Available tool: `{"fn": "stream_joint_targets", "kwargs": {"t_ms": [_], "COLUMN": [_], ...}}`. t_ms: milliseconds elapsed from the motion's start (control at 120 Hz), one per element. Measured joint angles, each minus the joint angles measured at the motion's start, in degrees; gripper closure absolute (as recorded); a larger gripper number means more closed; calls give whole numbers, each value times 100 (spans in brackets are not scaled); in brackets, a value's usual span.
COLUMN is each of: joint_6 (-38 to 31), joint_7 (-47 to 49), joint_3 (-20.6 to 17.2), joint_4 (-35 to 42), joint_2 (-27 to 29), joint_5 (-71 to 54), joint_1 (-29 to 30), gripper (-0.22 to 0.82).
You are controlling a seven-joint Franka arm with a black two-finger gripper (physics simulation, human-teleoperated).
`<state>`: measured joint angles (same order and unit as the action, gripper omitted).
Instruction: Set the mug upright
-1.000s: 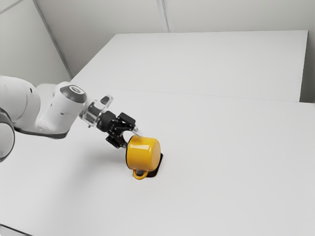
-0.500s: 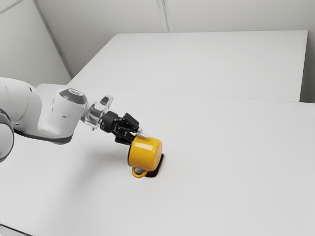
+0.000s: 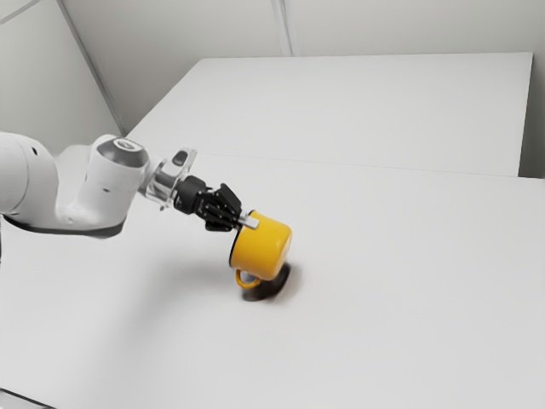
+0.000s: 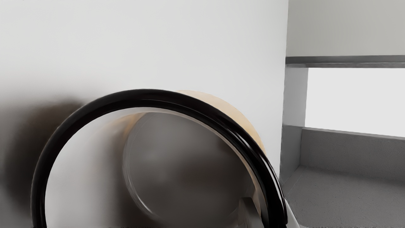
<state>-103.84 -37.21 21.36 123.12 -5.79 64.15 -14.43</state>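
Mug, yellow outside, with a black rim and a looped handle: it hung tilted at the end effector, seemingly just above the tabletop, with a dark shadow below. Its mouth faced the end effector and its base faced away, toward the exterior view's right.

Condition of grip: narrow, closed across the mug's wall, one finger inside the mouth and the other outside.

Handling, as judged: stiff, fairly light, probably enamelled metal (a glossy coat, thus somewhat slippery). Breakage seemed unlikely, though chipping was possible. Because the hold lay at the edge, the body's weight could have swung or twisted it. The wall beside the rim was a sound place to pinch, leaving the base free to meet the tabletop; the handle offered an alternative, though an off-centre one.

Count: one mug, with one handle; one arm; one end effector, with two fingers; one tabletop beneath.
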Motion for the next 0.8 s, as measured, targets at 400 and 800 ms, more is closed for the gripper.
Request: {"fn": "stream_joint_targets", "kwargs": {"t_ms": [400, 800], "joint_6": [-1096, -1442], "joint_7": [1043, 2551], "joint_3": [-1183, -1777], "joint_4": [-82, -6], "joint_2": [953, 968], "joint_5": [-4095, -7404], "joint_1": [-109, -334], "gripper": [79, 79]}}
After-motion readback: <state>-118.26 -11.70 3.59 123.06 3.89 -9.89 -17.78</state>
